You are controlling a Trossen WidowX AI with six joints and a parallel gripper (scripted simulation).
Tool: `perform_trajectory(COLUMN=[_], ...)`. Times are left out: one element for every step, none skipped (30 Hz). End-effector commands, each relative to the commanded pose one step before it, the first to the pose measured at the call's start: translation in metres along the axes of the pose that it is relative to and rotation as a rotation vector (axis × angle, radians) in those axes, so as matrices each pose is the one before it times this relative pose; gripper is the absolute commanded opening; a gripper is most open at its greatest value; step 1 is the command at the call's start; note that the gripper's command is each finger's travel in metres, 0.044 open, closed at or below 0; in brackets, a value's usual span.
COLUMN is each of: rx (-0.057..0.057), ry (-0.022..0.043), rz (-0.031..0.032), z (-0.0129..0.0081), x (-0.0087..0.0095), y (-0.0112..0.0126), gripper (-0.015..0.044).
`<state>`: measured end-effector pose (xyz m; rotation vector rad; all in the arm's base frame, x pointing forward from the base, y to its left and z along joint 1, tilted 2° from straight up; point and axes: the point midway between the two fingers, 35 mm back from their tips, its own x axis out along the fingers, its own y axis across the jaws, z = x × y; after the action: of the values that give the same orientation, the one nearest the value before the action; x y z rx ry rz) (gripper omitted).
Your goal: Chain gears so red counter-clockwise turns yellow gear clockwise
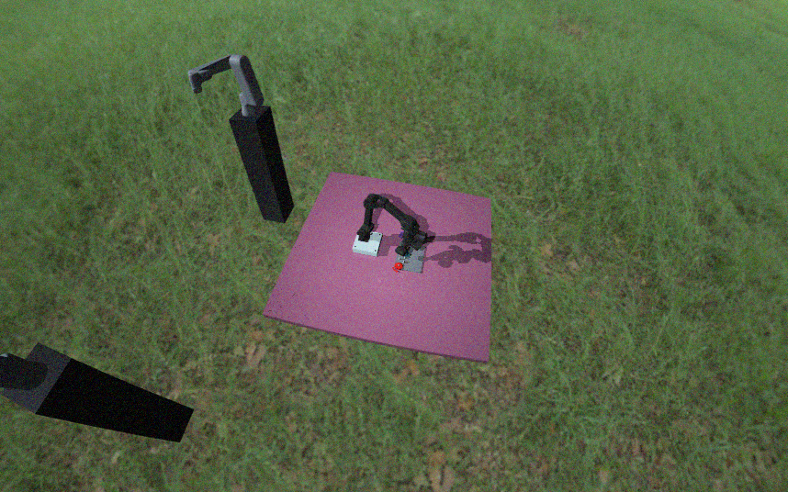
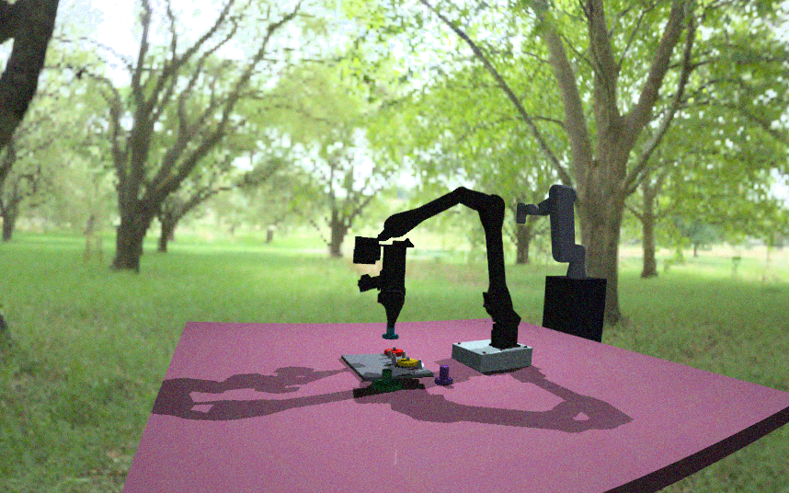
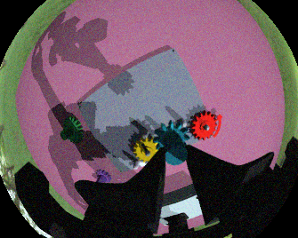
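Observation:
My gripper (image 2: 391, 326) (image 3: 174, 150) is shut on the teal gear (image 2: 390, 336) (image 3: 172, 137) and holds it in the air above the grey board (image 2: 360, 366) (image 3: 146, 89). The red gear (image 1: 398, 266) (image 2: 394, 351) (image 3: 205, 126) and the yellow gear (image 2: 408, 362) (image 3: 144, 150) sit on the board. In the wrist view the teal gear appears between them and hides part of the peg area. The green gear (image 2: 386, 383) (image 3: 72, 130) and the smaller purple gear (image 2: 443, 375) (image 3: 102, 176) stand on the table beside the board.
The pink table (image 1: 348, 305) (image 2: 300, 447) (image 3: 239, 67) bears the arm's pale base box (image 1: 366, 244) (image 2: 489, 357). The arm's shadow falls across the green gear and part of the board. Other arms on black pedestals (image 1: 263, 164) (image 2: 574, 305) stand off the table.

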<state>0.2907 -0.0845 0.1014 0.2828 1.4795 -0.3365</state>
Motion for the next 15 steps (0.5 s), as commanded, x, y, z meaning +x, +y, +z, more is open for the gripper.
perform_trajectory(rx=[-0.0051, -0.0005, -0.0005, -0.0005, -0.0005, -0.0005, -0.0005, -0.0004, -0.0003, -0.0001, 0.0, 0.0, 0.0, 0.0, 0.0], ry=[0.01082, -0.00014, -0.00014, -0.00014, -0.00014, -0.00014, -0.00014, -0.00011, -0.00007, -0.00002, 0.0, 0.0, 0.00001, 0.00001, 0.00001], rz=[0.00214, -0.00019, -0.00019, -0.00019, -0.00019, -0.0002, -0.0002, -0.00016, -0.0001, -0.00003, 0.0, 0.0, 0.0, 0.0, 0.0], z=[-0.0004, 0.00029, 0.00027, 0.00025, 0.00023, 0.00022, 0.0002, 0.00015, 0.00008, 0.00003, -0.00004, -0.00006, -0.00009, -0.0001, -0.00012], x=[0.00622, 0.00058, 0.00058, 0.00058, 0.00058, 0.00058, 0.00058, 0.00046, 0.00028, 0.00009, -0.00026, -0.00044, -0.00066, -0.0007, -0.00081], y=[-0.01019, -0.00212, -0.00212, -0.00212, -0.00212, -0.00213, -0.00213, -0.00172, -0.00103, -0.00034, 0.00001, 0.00001, 0.00002, 0.00002, 0.00002], gripper=[0.0, 0.0, 0.0, 0.0, 0.0, 0.0, 0.0, 0.0, 0.0, 0.0, 0.0, 0.0, 0.0, 0.0, 0.0])
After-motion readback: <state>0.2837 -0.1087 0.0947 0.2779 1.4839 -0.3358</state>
